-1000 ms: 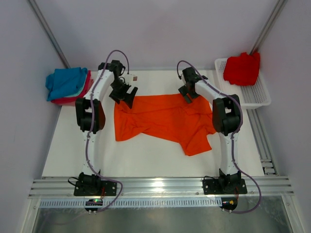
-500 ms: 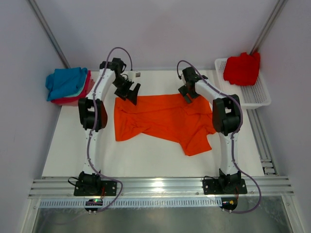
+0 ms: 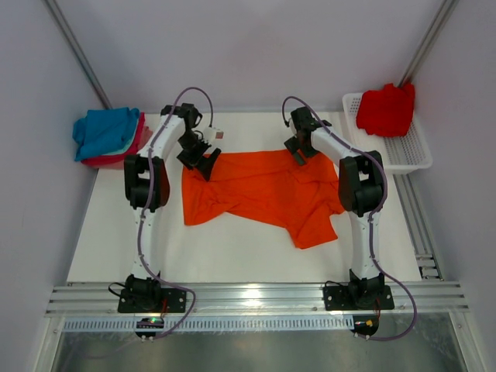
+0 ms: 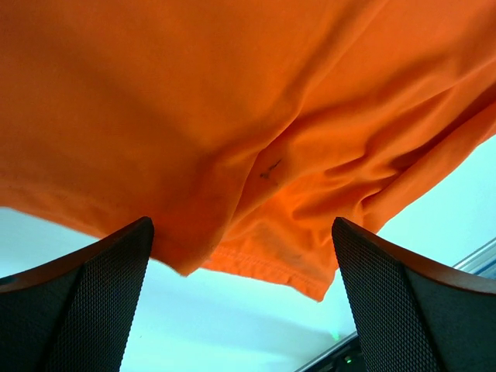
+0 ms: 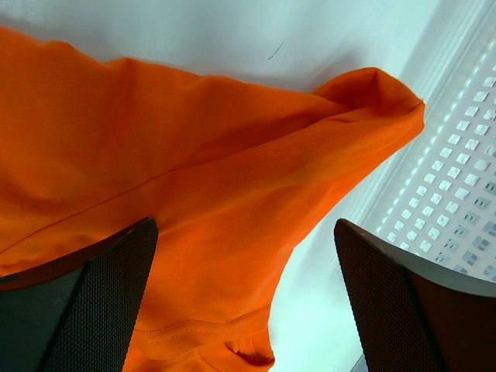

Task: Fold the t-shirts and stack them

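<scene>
my left tool [image 4: 242, 222] is spread wide over the far left corner of the orange shirt [image 3: 263, 194]. it grips nothing. my right tool [image 5: 245, 222] is spread wide too, over the far right corner of that shirt, and it grips nothing. the orange shirt lies spread out and wrinkly in the middle of the white surface [image 3: 232, 248]. a blue shirt [image 3: 105, 130] sits on a pink shirt [image 3: 116, 160] at the far left. a red shirt [image 3: 386, 108] lies in the white basket [image 3: 407, 155] at the far right. a little white tag [image 3: 218, 134] on my left arm is too small to read.
</scene>
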